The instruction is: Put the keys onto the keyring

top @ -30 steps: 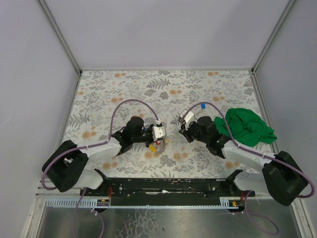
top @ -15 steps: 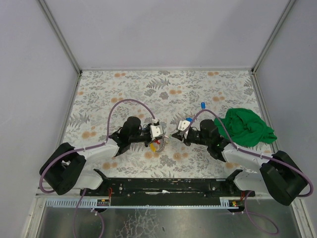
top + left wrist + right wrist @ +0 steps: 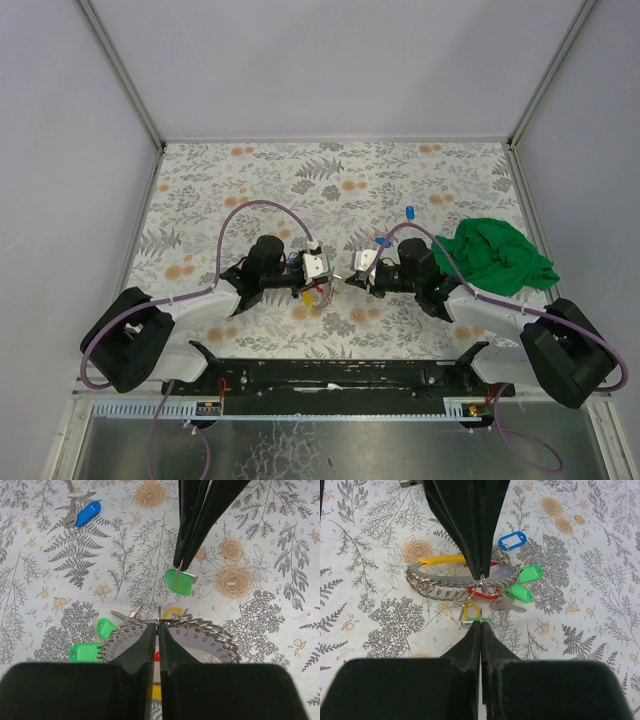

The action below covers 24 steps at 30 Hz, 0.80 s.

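Stamped digits ran along flat silver metal keyring band (image 3: 210,642), left wrist view: roughly "5 6 7 8" on left stretch, "3 4 5 6 7 8 9" on right. Nothing else legible anywhere.

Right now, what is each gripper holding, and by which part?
The left gripper pinches the keyring at its rim. The right gripper pinches a green-tagged key by the top corner of its tag.

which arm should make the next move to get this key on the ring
Right. The right gripper pinches the green key just short of the keyring, free to push it on; the left gripper is shut on the keyring, so it should probably just steady it.
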Tool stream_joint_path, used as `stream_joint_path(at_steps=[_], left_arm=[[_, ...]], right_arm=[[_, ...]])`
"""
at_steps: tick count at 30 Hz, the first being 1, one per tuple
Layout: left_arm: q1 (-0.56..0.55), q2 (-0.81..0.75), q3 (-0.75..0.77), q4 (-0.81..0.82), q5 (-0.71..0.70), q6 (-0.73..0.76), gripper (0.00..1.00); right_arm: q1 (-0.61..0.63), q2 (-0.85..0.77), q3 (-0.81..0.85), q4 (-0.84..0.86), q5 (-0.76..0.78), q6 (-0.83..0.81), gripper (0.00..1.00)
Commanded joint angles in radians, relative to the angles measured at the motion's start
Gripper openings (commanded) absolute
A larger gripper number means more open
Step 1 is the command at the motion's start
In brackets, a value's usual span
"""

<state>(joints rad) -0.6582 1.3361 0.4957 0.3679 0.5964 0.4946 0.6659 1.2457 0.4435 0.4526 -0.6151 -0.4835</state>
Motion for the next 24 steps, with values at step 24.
stream_joint_path(at_steps=[24], left_arm=[[0.009,0.006,0.014,0.070,-0.004,-0.012,0.00]], right_arm=[[0.012,0.195,0.601,-0.939,0.437,0.418,0.00]])
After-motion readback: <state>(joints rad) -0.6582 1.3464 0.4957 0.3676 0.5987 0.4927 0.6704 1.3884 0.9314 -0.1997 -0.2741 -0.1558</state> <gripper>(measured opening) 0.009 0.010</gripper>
